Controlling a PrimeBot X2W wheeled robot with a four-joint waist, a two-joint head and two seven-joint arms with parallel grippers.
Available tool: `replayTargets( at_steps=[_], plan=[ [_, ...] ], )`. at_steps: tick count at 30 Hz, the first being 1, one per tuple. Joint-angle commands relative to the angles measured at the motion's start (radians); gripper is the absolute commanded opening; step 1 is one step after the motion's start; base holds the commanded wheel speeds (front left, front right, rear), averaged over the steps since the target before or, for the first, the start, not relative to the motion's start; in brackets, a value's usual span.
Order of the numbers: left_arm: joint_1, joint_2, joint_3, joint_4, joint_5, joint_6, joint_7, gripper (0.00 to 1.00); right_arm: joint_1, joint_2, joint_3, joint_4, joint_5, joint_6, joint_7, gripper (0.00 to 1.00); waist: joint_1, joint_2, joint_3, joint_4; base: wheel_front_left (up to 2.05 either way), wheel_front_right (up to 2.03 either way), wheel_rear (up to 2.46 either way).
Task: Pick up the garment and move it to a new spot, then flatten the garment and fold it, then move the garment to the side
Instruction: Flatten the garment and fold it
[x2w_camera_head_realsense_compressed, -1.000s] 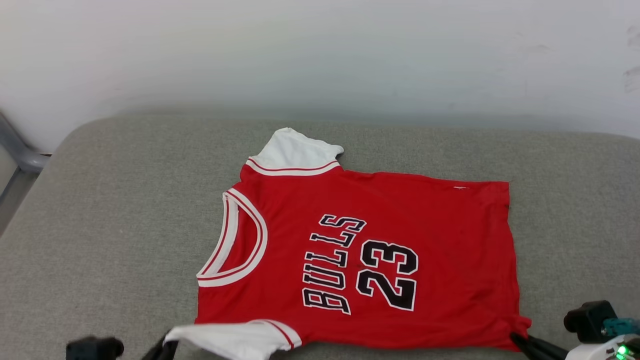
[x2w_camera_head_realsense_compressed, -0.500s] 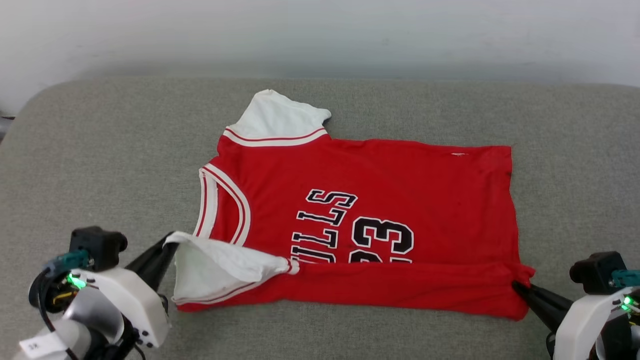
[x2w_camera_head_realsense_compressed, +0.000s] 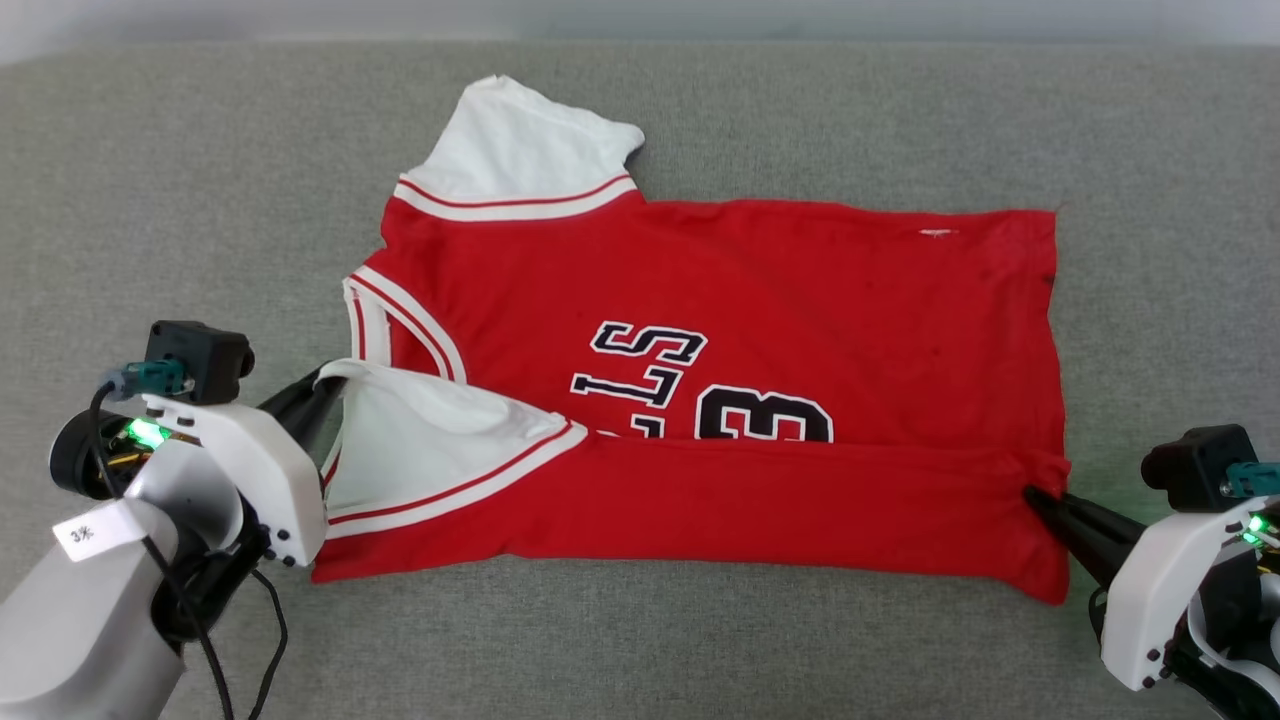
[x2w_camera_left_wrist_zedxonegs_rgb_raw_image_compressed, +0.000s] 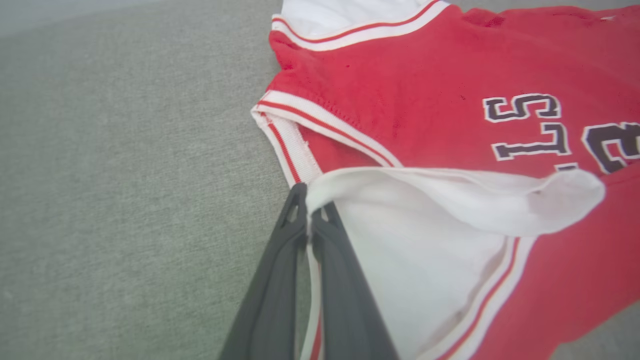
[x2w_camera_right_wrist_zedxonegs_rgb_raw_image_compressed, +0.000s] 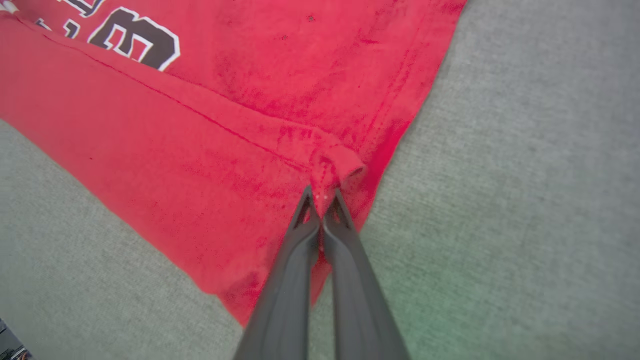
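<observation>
While the garment (x2w_camera_head_realsense_compressed: 800, 290) lies on the grey cushion (x2w_camera_head_realsense_compressed: 180, 180), spread between the two pairs of jaws, its near edge is folded over the printed front. The left gripper (x2w_camera_head_realsense_compressed: 322, 388) is pressed shut on the white sleeve (x2w_camera_head_realsense_compressed: 420, 440), the right gripper (x2w_camera_head_realsense_compressed: 1035, 494) on the hem corner (x2w_camera_right_wrist_zedxonegs_rgb_raw_image_compressed: 345, 167). Only little cloth is held past each tip, so a corner may be lost if the arms are pulled apart, and the fold would be skewed. The cushion is of rough weave; a pale wall (x2w_camera_head_realsense_compressed: 640, 15) is seen beyond.
</observation>
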Motion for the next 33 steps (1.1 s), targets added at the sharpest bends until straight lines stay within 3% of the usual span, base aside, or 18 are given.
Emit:
replayTargets(
  at_steps=[1, 15, 16, 17, 18, 19, 27, 33],
  plan=[
    [-0.023, -0.012, -0.006, 0.031, 0.005, -0.006, 0.003, 0.0, -0.02, 0.006, 0.005, 0.007, -0.001, -0.001, 0.004, 0.0, -0.0002, 0.0, 0.025, -0.001, 0.0, 0.0, 0.0],
    [-0.093, -0.096, -0.091, 0.309, -0.003, -0.062, -0.019, 0.0, -0.036, 0.014, 0.028, 0.032, -0.007, -0.001, 0.018, 0.0, -0.0002, 0.0, 0.039, -0.007, 0.0, 0.0, 0.0],
    [-0.1, -0.098, -0.094, 0.319, 0.001, -0.062, -0.026, 0.1, -0.036, 0.018, 0.023, 0.032, -0.007, -0.001, 0.016, 0.0, -0.0002, 0.0, 0.033, -0.005, 0.0, 0.0, 0.0],
    [-0.106, -0.101, -0.095, 0.328, -0.002, -0.064, -0.032, 0.5, -0.034, 0.021, 0.019, 0.03, -0.005, -0.001, 0.016, 0.3, -0.0002, 0.0, 0.027, -0.003, 0.0, 0.0, 0.0],
    [-0.116, -0.099, -0.098, 0.333, 0.002, -0.065, -0.04, 1.0, -0.033, 0.025, 0.013, 0.025, -0.004, -0.001, 0.013, 0.49, -0.0002, 0.0, 0.019, -0.001, 0.0, 0.0, 0.0],
    [-0.124, -0.097, -0.101, 0.336, 0.005, -0.066, -0.045, 1.0, -0.03, 0.028, 0.006, 0.021, -0.006, -0.001, 0.008, 1.0, -0.0002, 0.0, 0.009, 0.002, 0.0, 0.0, 0.0],
    [-0.16, -0.056, -0.114, 0.308, -0.005, -0.071, -0.026, 1.0, 0.03, 0.045, -0.06, -0.022, -0.023, -0.001, -0.005, 1.0, -0.0002, 0.0, -0.082, 0.025, 0.0, 0.0, 0.0],
    [-0.171, -0.015, -0.138, 0.247, -0.068, -0.072, 0.131, 1.0, 0.077, 0.061, -0.096, -0.045, -0.041, -0.001, 0.011, 1.0, -0.0002, 0.0, -0.145, 0.041, 0.0, 0.0, 0.0]
  ],
)
